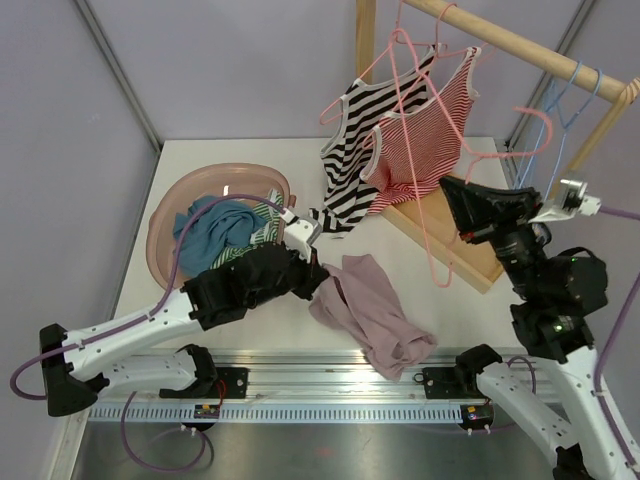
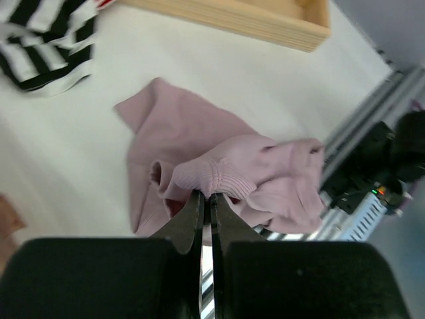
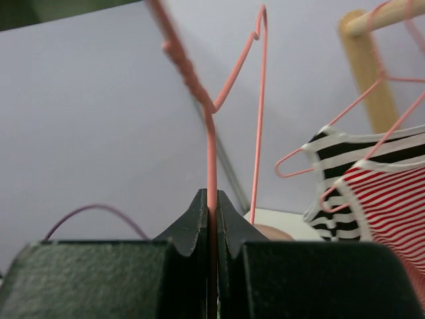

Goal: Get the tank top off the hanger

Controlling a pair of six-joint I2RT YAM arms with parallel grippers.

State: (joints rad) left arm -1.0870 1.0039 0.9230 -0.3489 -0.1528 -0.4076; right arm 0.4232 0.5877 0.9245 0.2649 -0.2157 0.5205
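A pink tank top (image 1: pixel 375 315) hangs from my left gripper over the table near the front edge, off any hanger. My left gripper (image 1: pixel 318 275) is shut on its ribbed edge; the left wrist view shows the fabric (image 2: pixel 199 153) bunched at the fingertips of that gripper (image 2: pixel 206 196). My right gripper (image 1: pixel 450 195) is shut on the thin wire of a bare pink hanger (image 1: pixel 439 281) by the rack. In the right wrist view the wire (image 3: pixel 211 159) rises straight out of the closed gripper (image 3: pixel 212 193).
A black-and-white striped top (image 1: pixel 345 160) and a red striped top (image 1: pixel 425 130) hang from the wooden rail (image 1: pixel 520 45). Its wooden base (image 1: pixel 450 235) lies under my right gripper. A pink basket (image 1: pixel 165 215) of clothes stands at the left. Blue hangers (image 1: pixel 560 100) hang at the right.
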